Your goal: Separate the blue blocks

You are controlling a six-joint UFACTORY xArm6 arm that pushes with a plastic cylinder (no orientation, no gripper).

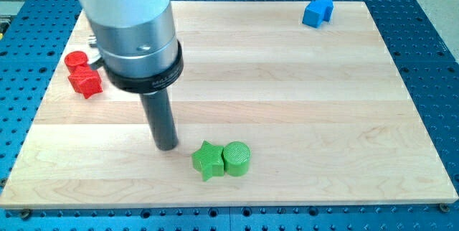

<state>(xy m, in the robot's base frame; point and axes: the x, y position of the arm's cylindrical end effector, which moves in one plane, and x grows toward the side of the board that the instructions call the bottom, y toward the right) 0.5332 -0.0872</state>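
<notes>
My tip [167, 145] carries no fingers. Near the bench's [301, 116] top right corner, the light, rigid blue plastic blocks [318, 12] touch; push one's flat side.

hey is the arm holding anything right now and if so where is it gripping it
Nothing is held. My tip rests on the bare board, just left of the green star block and apparently not touching it; a rod can only push.

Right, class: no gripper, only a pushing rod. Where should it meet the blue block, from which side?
Likely its right side, from the view's right: the blue block sits by the board's top edge, so a leftward push keeps it aboard. My tip is by the green star.
</notes>
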